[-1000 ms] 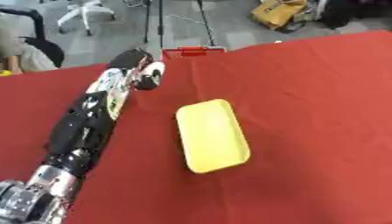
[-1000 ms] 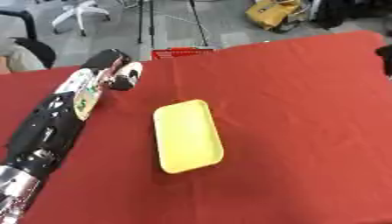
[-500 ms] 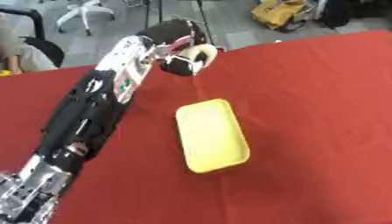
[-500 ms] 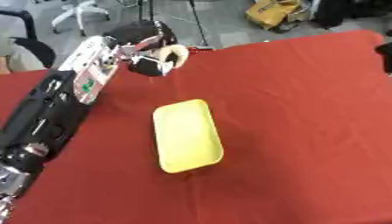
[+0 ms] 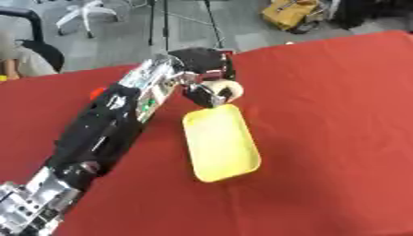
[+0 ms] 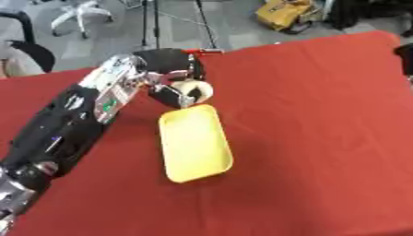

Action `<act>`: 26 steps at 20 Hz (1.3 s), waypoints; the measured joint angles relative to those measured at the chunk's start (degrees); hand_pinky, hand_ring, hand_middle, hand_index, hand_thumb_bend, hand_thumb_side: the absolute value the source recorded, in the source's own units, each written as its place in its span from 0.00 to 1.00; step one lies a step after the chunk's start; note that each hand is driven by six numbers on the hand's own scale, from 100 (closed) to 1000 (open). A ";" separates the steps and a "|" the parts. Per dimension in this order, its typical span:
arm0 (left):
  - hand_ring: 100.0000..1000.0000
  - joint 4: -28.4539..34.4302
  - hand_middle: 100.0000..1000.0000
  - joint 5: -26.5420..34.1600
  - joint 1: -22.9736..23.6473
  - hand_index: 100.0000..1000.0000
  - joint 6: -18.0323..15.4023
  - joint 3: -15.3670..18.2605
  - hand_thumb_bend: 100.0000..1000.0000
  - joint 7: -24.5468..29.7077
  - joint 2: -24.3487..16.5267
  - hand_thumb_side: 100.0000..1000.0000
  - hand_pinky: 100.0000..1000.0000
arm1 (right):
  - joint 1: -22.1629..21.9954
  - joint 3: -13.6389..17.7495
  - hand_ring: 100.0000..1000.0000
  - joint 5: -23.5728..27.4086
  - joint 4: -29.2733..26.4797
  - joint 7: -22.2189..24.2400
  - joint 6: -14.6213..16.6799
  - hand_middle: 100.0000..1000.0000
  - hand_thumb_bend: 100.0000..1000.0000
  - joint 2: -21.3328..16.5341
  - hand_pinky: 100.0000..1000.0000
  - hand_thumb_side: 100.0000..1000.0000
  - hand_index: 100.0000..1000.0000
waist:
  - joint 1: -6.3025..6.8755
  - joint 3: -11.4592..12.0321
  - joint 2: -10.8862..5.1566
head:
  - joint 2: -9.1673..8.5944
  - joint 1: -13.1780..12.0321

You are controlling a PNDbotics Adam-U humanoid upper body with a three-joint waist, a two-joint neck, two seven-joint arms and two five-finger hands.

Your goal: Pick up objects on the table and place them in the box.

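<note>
The left hand (image 5: 202, 73) is reaching in from the 7 o'clock side across the red desk (image 5: 331, 120), its arm lying diagonally over the cloth. Its fingers (image 5: 203, 94) are curling around a pale object (image 5: 222, 89) and are holding it above the desk surface. The object is hanging at the 12 o'clock end of the yellow box (image 5: 219, 143), just over its far rim. The box is lying open near the desk's centre, its long side running roughly from 12 to 6 o'clock. At the 3 o'clock edge, a dark shape (image 6: 405, 54) is showing; what it is cannot be determined.
</note>
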State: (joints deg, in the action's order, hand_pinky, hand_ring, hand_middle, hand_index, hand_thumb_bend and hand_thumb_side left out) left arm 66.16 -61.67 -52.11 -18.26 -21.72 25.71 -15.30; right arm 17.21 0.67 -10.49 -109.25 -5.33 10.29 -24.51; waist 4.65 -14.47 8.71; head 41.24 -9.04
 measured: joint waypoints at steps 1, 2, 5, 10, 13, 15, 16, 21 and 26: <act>0.52 -0.57 0.53 -0.95 0.17 0.62 -0.36 -0.01 0.00 -0.50 0.25 0.23 0.56 | 0.00 0.00 0.63 0.00 0.00 0.00 0.00 0.80 0.28 0.00 0.67 0.70 0.92 | 0.00 0.00 0.00 | -0.01 0.02; 0.52 -1.10 0.53 -1.71 0.28 0.62 -0.76 -0.05 0.00 -0.94 0.39 0.23 0.56 | 0.00 0.00 0.63 0.00 0.00 0.00 0.00 0.80 0.28 0.01 0.67 0.70 0.92 | 0.00 0.00 0.00 | -0.01 0.05; 0.54 -2.40 0.54 -3.36 0.82 0.63 -1.96 -0.56 0.09 -2.01 0.72 0.29 0.57 | 0.01 0.00 0.63 0.00 0.00 0.00 0.00 0.80 0.28 0.01 0.67 0.70 0.92 | 0.00 0.00 0.00 | -0.01 0.22; 0.55 -2.82 0.56 -6.84 1.27 0.65 -3.93 -1.30 0.36 -4.16 0.78 0.42 0.59 | 0.04 0.00 0.63 0.01 0.00 0.00 0.00 0.80 0.28 0.02 0.67 0.70 0.92 | 0.00 0.02 0.00 | -0.05 0.26; 0.61 -1.75 0.63 -8.46 1.31 0.71 -5.02 -1.38 0.83 -5.39 0.62 0.73 0.64 | 0.15 0.00 0.63 0.01 0.00 0.00 0.00 0.80 0.28 0.02 0.67 0.70 0.92 | 0.00 0.10 0.00 | -0.19 0.28; 0.61 0.39 0.64 -8.82 1.86 0.72 -5.57 -1.06 0.84 -5.92 -0.03 0.75 0.64 | 0.15 0.00 0.63 0.01 0.00 0.00 -0.01 0.80 0.28 0.02 0.67 0.70 0.92 | 0.00 0.22 0.00 | -0.27 0.38; 0.61 1.64 0.64 -8.72 2.33 0.72 -5.62 -0.67 0.84 -6.01 -0.44 0.75 0.64 | 0.15 0.00 0.63 0.01 0.00 -0.01 -0.01 0.80 0.28 0.02 0.67 0.70 0.92 | 0.00 0.36 0.00 | -0.34 0.44; 0.58 9.74 0.63 -4.14 6.47 0.73 -2.31 3.52 0.69 -7.25 -2.10 0.85 0.63 | 0.15 0.03 0.63 0.01 0.00 -0.05 -0.03 0.80 0.28 0.03 0.67 0.70 0.92 | 0.00 0.71 0.00 | -0.50 0.75; 0.53 18.17 0.61 5.12 13.04 0.72 4.95 9.48 0.62 -10.90 -2.77 0.89 0.60 | 0.05 0.17 0.63 0.01 0.00 -0.20 -0.14 0.80 0.28 0.05 0.67 0.70 0.92 | -0.02 1.53 0.00 | -0.52 1.14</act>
State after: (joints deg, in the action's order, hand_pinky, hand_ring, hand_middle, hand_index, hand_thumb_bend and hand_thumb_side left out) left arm 84.33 -56.55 -39.07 -13.31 -12.24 14.80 -18.08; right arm 17.26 0.84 -10.49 -109.25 -5.53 10.15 -24.46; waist 4.63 -12.94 8.71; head 40.73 -7.90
